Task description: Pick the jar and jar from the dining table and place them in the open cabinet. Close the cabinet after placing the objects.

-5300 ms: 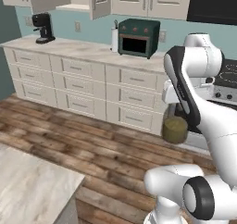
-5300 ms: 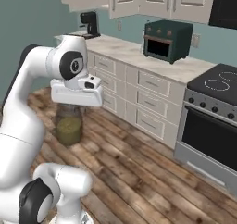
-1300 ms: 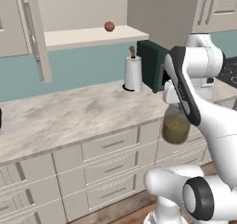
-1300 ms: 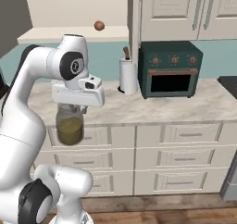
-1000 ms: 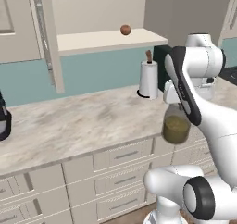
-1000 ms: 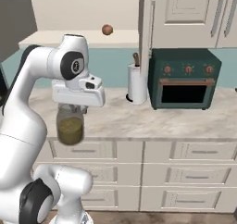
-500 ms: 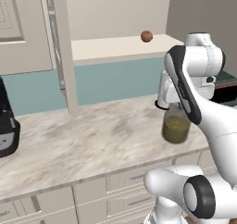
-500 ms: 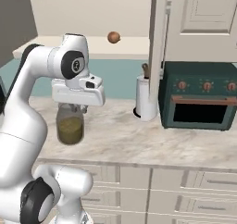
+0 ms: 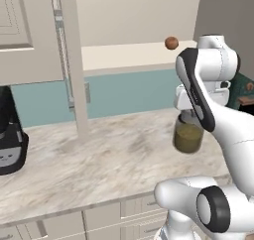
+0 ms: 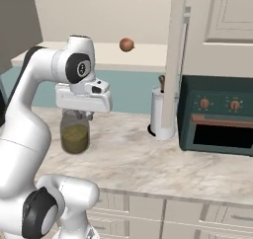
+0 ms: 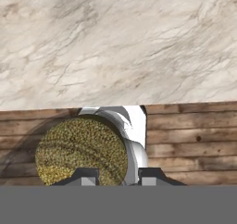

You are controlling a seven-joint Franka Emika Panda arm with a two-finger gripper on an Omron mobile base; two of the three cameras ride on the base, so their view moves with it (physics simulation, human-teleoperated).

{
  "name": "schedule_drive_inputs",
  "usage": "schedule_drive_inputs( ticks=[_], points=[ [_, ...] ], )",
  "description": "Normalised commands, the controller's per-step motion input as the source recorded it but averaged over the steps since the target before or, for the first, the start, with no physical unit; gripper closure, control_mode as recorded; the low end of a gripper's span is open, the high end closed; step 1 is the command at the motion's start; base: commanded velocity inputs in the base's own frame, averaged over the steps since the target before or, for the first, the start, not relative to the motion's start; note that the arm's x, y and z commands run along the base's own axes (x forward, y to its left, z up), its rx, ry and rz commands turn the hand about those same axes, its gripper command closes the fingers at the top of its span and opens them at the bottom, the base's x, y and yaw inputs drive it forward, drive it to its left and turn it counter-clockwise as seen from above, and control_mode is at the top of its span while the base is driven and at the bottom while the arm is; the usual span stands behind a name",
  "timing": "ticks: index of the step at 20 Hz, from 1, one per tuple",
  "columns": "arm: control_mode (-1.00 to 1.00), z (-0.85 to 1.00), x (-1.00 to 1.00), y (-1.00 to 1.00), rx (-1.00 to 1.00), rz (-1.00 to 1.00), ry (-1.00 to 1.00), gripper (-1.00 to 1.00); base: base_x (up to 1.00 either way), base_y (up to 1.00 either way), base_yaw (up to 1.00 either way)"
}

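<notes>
A small rounded glass jar [image 9: 187, 137] with olive-green contents hangs over the front edge of the marbled counter, with my gripper [image 10: 75, 116] shut on its top. In the right base view the jar [image 10: 74, 135] sits just under the white hand. The hand view looks straight down onto the jar [image 11: 81, 152] between my gripper [image 11: 115, 177] tips. Above and behind stands the open cabinet [image 9: 130, 55], its cream shelf [image 10: 99, 53] bare apart from a small orange-brown ball [image 9: 171, 42]. One beige door [image 9: 30, 31] swings out to the left. The dining table is out of view.
A black coffee machine [image 9: 8, 136] stands at the counter's [image 9: 99, 160] left end. A dark green toaster oven [image 10: 217, 115] and a white paper-towel holder [image 10: 161, 112] stand to the right, beside the other open door [image 10: 217, 20]. Wooden floor [image 11: 190, 135] lies below the counter edge.
The whole scene has slid as the base drove closer to the counter and the open cabinet. The jar stays in the shut gripper at the same place before the arm.
</notes>
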Motion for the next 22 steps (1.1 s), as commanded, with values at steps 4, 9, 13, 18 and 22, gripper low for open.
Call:
schedule_drive_inputs(
  ticks=[4, 9, 13, 18, 22],
  points=[
    [1.0, 0.0, 0.0, 0.0, 0.0, 0.0, 0.0, 1.0, 0.38, 0.0, 0.16],
    [1.0, 0.0, 0.0, 0.0, 0.0, 0.0, 0.0, 1.0, 0.07, 0.0, 0.1],
    [1.0, 0.0, 0.0, 0.0, 0.0, 0.0, 0.0, 1.0, 0.01, 0.0, 0.07],
    [1.0, 0.0, 0.0, 0.0, 0.0, 0.0, 0.0, 1.0, 0.0, 0.0, 0.0],
    [-1.0, 0.0, 0.0, 0.04, 0.0, 0.0, -0.02, 1.0, 0.0, 0.0, 0.0]
  ],
)
